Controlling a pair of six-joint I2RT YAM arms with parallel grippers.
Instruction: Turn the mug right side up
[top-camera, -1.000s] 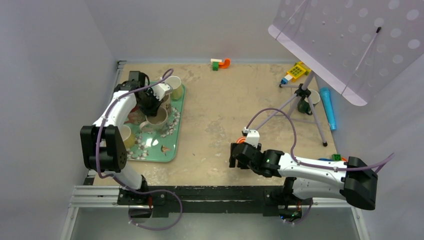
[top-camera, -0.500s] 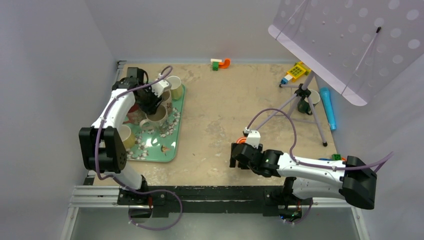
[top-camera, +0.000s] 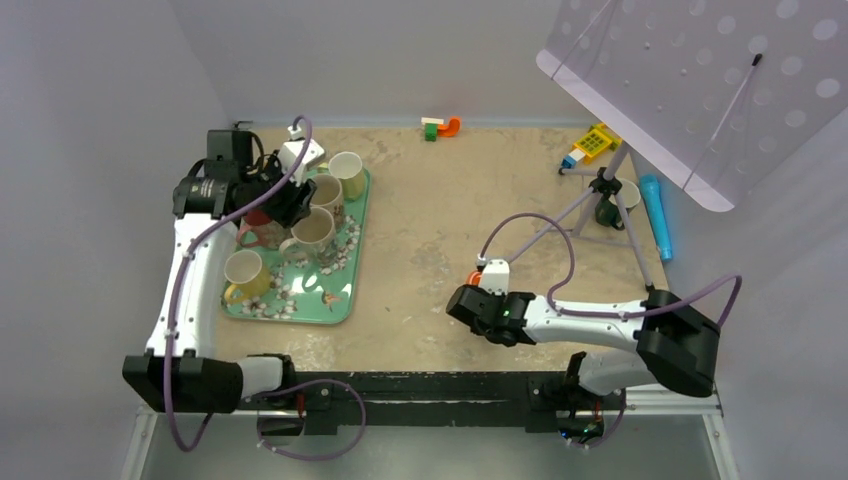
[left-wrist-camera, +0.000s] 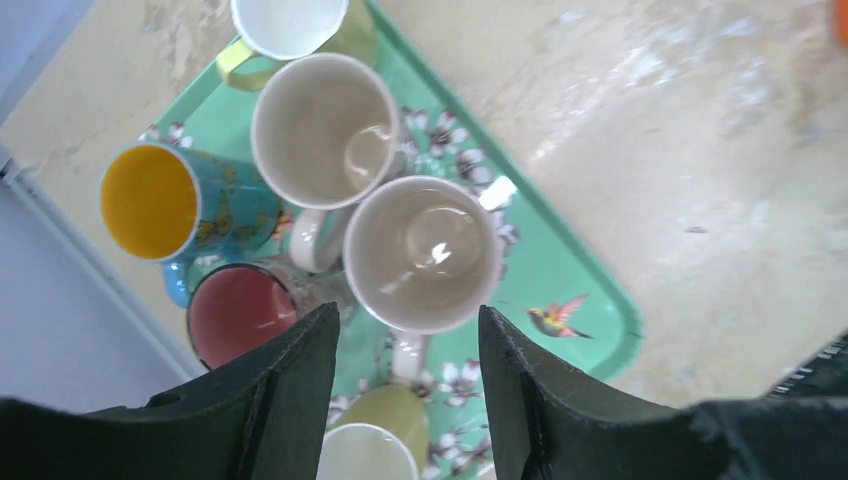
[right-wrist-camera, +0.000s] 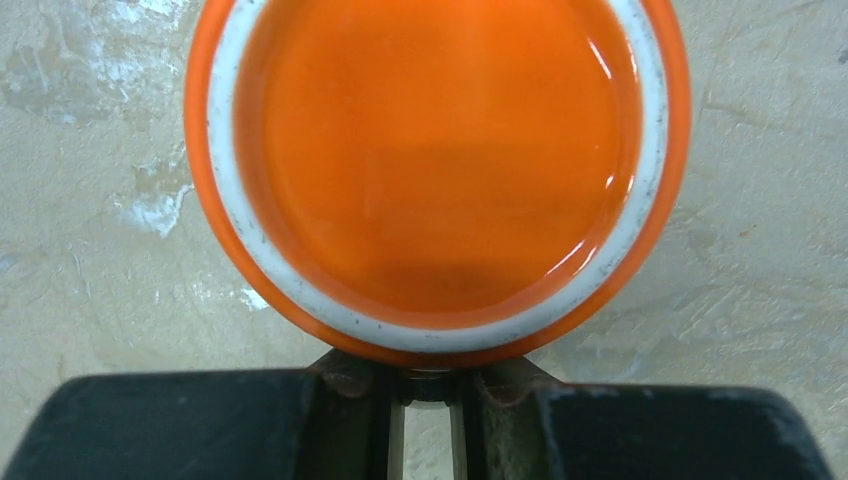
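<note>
Beige, scuffed bench (top-camera: 440, 230), grey walls all round. Green flowered tray (top-camera: 352, 262) sits at the bench's 9 o'clock edge, carrying several upright mugs (left-wrist-camera: 423, 252), mouths up.

Task piece: orange mug (right-wrist-camera: 440, 170), alone on bare bench at about 6 o'clock, well apart from the tray. In the right wrist view the glazed base and pale foot ring face the camera, so it stands mouth down with its long axis vertical. In the top view only a sliver of orange shows past the wrist.

Right claw (right-wrist-camera: 426, 415): narrow and pitched steeply down, touching the mug's 6 o'clock edge. It seems pinched on a small dark part there, which I judge to be the handle. From the claw, the mug lies dead ahead at 12 o'clock.

Left claw (left-wrist-camera: 405, 400): spread wide and holding nothing, hanging above the tray mugs. It is far from the orange mug, so the right arm is plainly the nearer one.

Judgement: the grasp is made and the flip is not yet done. The coming move turns on a half roll about the claw's own forward axis, which runs along the handle. The mug needs lifting first so the rim clears the bench. A thin pinch may slip under the mug's weight.
</note>
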